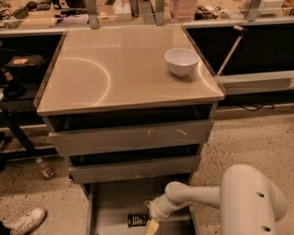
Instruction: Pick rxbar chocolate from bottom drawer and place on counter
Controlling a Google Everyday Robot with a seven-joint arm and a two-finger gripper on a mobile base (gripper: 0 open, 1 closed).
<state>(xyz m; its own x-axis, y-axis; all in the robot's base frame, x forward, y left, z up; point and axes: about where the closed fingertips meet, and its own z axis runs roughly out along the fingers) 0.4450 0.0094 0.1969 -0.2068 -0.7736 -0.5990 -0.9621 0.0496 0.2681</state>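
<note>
The rxbar chocolate (137, 220), a small flat black wrapper, lies on the floor of the open bottom drawer (110, 206), near its front. My gripper (151, 224) hangs inside the drawer just to the right of the bar, its yellowish fingertips pointing down at the frame's lower edge. The white arm (197, 195) reaches in from the right. The counter (119, 73) is the square steel top above, with a curved arc mark on its left side.
A white bowl (182, 61) stands at the counter's back right. Two closed drawers with scuffed grey fronts (133, 137) sit above the open one. A cluttered bench (138, 11) runs behind. A shoe (25, 220) and a small bottle (45, 168) lie on the floor at left.
</note>
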